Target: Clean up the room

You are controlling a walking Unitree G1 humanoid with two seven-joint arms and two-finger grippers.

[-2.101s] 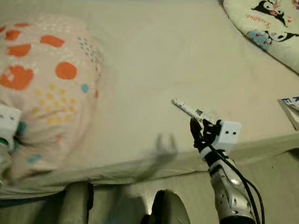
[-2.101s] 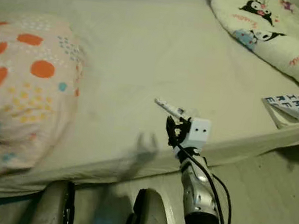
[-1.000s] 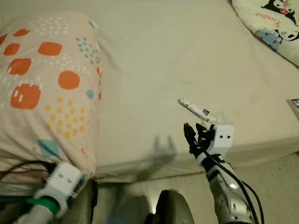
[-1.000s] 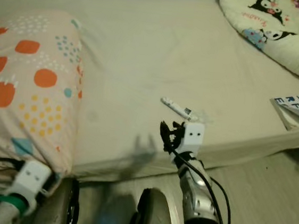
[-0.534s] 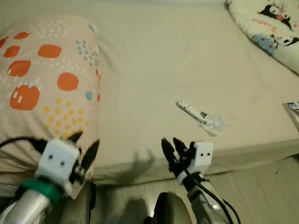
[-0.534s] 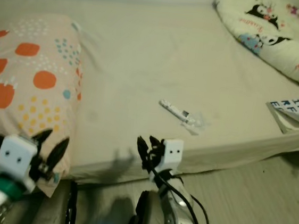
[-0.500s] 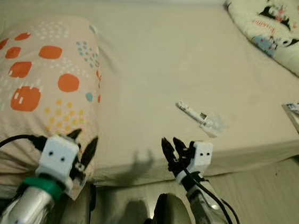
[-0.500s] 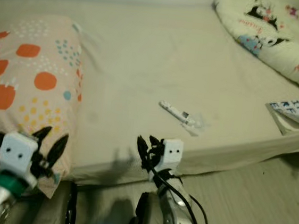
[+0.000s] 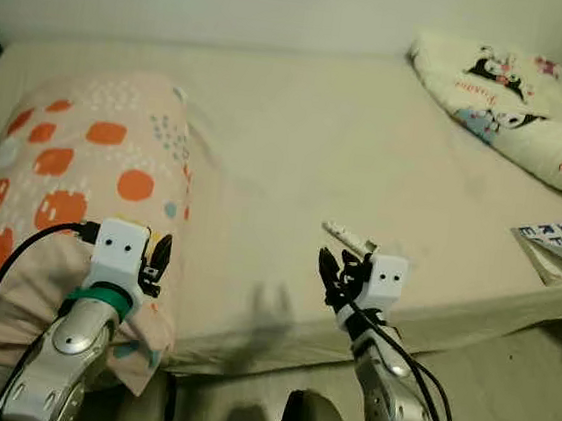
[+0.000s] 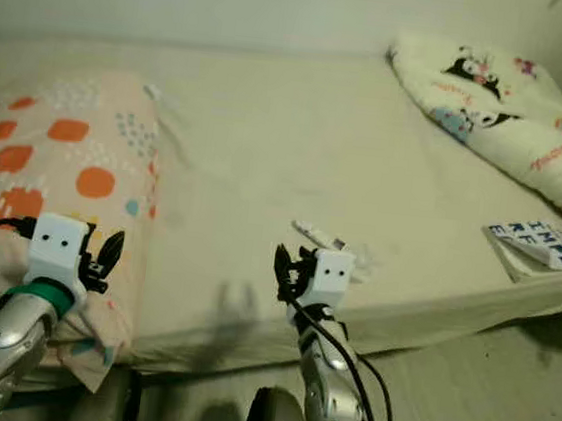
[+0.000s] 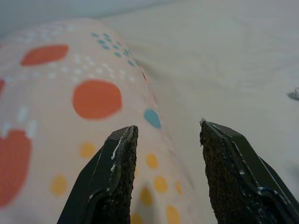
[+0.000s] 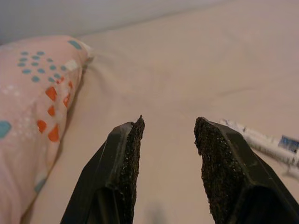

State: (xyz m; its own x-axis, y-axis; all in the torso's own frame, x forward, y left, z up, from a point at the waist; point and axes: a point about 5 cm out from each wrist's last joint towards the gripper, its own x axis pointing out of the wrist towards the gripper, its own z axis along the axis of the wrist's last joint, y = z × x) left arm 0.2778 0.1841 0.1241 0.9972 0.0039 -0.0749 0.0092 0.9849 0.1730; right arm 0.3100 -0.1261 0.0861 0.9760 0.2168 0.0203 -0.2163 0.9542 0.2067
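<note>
A big bed (image 9: 298,142) with a cream sheet is in front of the robot. On the robot's left side of the bed lies a pink pillow (image 9: 73,179) with orange spots and little blue and yellow dots. The left gripper (image 9: 158,258) hangs just over the near end of this pillow. Its two black fingers (image 11: 117,172) are spread apart with nothing between them, and in the left wrist view they point along the pillow's spotted top.

The right gripper (image 9: 332,274) is near the front edge of the bed, in the middle. Its fingers (image 12: 126,163) are spread apart too and hold nothing. A small white tube (image 9: 346,240) with a dark label lies flat on the sheet, just behind and beside this gripper. In the right wrist view the tube (image 12: 261,140) sits off to one side of the fingers, not between them. It is too small to tell what kind of tube it is.

At the far right corner of the bed is a cream blanket (image 9: 513,104) with cartoon animals on it. Near the right edge of the bed lies a flat paper thing (image 9: 559,245) with big dark letters. The pale wood floor (image 9: 523,397) shows below the bed
</note>
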